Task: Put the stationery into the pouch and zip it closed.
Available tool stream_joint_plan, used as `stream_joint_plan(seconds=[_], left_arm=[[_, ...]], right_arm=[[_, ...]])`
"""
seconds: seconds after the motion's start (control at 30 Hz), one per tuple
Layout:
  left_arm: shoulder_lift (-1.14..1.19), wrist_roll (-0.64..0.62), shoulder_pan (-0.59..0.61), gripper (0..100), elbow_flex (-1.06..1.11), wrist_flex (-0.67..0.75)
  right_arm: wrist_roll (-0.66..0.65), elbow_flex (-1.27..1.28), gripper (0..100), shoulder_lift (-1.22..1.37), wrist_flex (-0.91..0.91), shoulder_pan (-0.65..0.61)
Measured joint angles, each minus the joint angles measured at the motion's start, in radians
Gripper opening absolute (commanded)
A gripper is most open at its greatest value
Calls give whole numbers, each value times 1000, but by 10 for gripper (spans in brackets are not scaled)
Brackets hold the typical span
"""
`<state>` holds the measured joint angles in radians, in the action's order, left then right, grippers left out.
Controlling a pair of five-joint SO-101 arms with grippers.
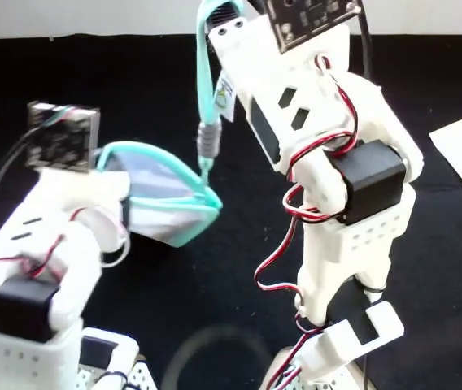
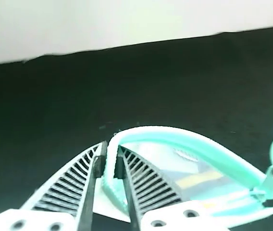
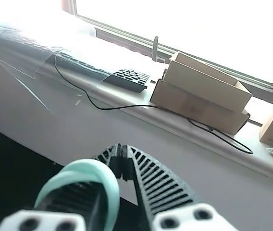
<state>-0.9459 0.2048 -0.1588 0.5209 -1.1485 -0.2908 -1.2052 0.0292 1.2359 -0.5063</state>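
Left end effector [image 2: 108, 149] is clamping the mint pouch [image 1: 164, 201] by its rim. Right end effector [image 3: 122, 154] is pinching the strap [image 3: 83, 174], jaws together

Left gripper [image 2: 109, 150] pinching pouch [image 2: 199, 166] rim
Jaws closed on the teal edge, black table [image 2: 141, 82] behind; inside the gaping pouch lies something pale with a yellow patch, perhaps stationery.
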Motion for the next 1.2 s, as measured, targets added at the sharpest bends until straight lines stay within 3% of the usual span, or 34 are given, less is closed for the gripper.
stream_joint_plan(seconds=[0.2,0.33,0.53,0.77,0.93,1.2], left_arm=[[192,0,-221,7,-5,192],[339,0,-279,7,-71,273],[520,-3,-293,13,-180,278],[700,-5,-293,130,-313,279],[799,-6,-292,151,-440,272],[818,-6,-273,149,-677,37]], right_arm=[[-18,2,8,2,3,2],[-20,2,8,-9,3,14],[-23,-2,8,-52,-58,74],[-23,2,9,-51,-195,103],[-35,2,10,-51,-298,103],[-100,12,10,-64,-334,107]])
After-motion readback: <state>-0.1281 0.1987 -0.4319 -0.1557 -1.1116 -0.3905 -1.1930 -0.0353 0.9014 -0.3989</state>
